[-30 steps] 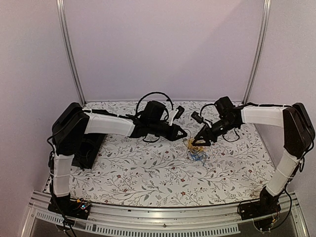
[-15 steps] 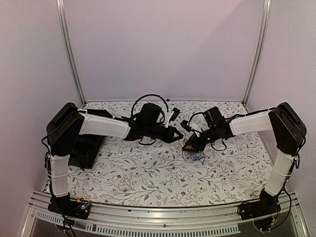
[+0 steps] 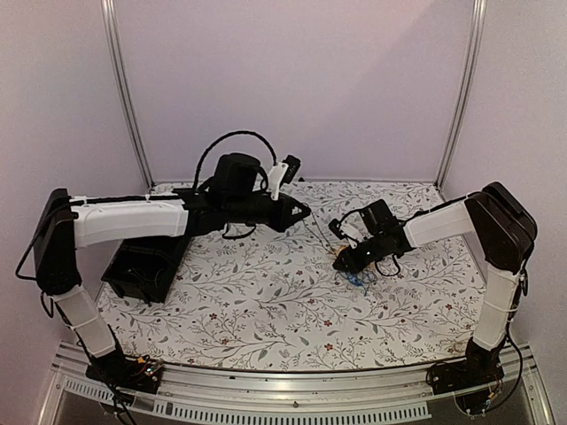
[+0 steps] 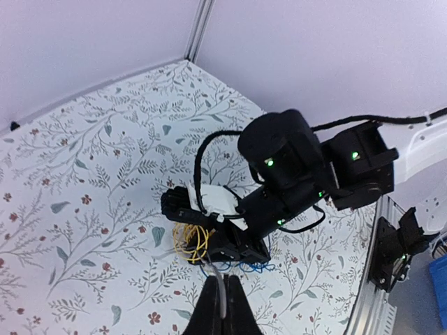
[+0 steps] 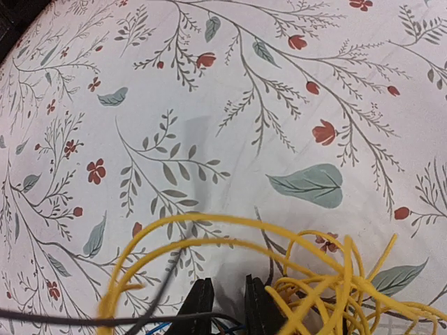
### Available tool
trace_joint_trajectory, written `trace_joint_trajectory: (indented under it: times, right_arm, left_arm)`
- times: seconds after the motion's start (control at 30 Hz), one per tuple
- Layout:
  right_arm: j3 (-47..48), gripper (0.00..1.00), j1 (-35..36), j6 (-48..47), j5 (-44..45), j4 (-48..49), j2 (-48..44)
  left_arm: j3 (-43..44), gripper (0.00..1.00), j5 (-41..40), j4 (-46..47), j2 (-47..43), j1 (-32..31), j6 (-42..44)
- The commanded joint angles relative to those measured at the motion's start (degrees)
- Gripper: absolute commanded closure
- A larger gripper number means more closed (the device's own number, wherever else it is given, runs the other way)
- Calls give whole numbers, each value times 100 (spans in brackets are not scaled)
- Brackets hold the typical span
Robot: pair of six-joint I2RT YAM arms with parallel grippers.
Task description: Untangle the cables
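Observation:
The cables (image 4: 188,241) lie as a small tangle on the flowered cloth: yellow loops (image 5: 328,269) and, beside them, blue strands (image 4: 255,265). My left gripper (image 4: 223,280) is shut on a thin grey wire that runs from its tips into the tangle. In the top view the left gripper (image 3: 304,212) hangs above the cloth, left of the cables (image 3: 354,279), with that wire stretched down to them. My right gripper (image 3: 340,260) is pressed down into the tangle. Its jaws (image 5: 228,285) stand a narrow gap apart with bare cloth between the tips, yellow loops round them, and blue and dark strands crossing low by the fingers.
A black box (image 3: 142,270) sits at the left edge of the cloth under the left arm. The table's front rail (image 3: 292,390) runs along the near side. Walls and upright posts (image 3: 124,97) close in the back and sides.
The left arm has drawn back to the left and risen, pulling its wire taut. The right gripper has moved left and down onto the tangle, and its jaws have narrowed.

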Motion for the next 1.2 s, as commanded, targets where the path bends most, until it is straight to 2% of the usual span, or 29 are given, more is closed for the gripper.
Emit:
trace_joint_trajectory:
  times: [0.0, 0.13, 0.27, 0.43, 0.57, 0.77, 0.97, 1.07, 1.17]
  right_arm:
    - [-80, 80, -165, 498, 517, -93, 152]
    - [-47, 82, -313, 563, 559, -161, 101]
    - [-10, 83, -444, 563, 611, -323, 13]
    - [-66, 83, -707, 563, 532, -432, -132]
    - [-65, 82, -711, 202, -31, -559, -392]
    - [236, 68, -703, -375, -476, -1110, -1144]
    - [946, 50, -694, -717, -857, -1921, -1709]
    - [1268, 46, -694, -937, -1025, -2377, -1815]
    - [1255, 44, -692, -1013, -1037, -2398, -1972]
  left_arm:
    - [723, 100, -888, -622, -1056, 17, 698]
    - [1580, 100, -1414, -1101, -1399, 28, 1112]
    - [2088, 100, -1786, -1466, -1412, 43, 1480]
    - [2244, 100, -1886, -1569, -1423, 90, 1601]
    - [2126, 100, -1845, -1580, -1451, 211, 1511]
    - [1795, 100, -1655, -1623, -1426, 366, 1255]
    - [1130, 100, -1476, -1567, -1481, 622, 1077]
    - [777, 100, -1411, -1541, -1548, 784, 922]
    - [484, 100, -1415, -1648, -1659, 930, 724]
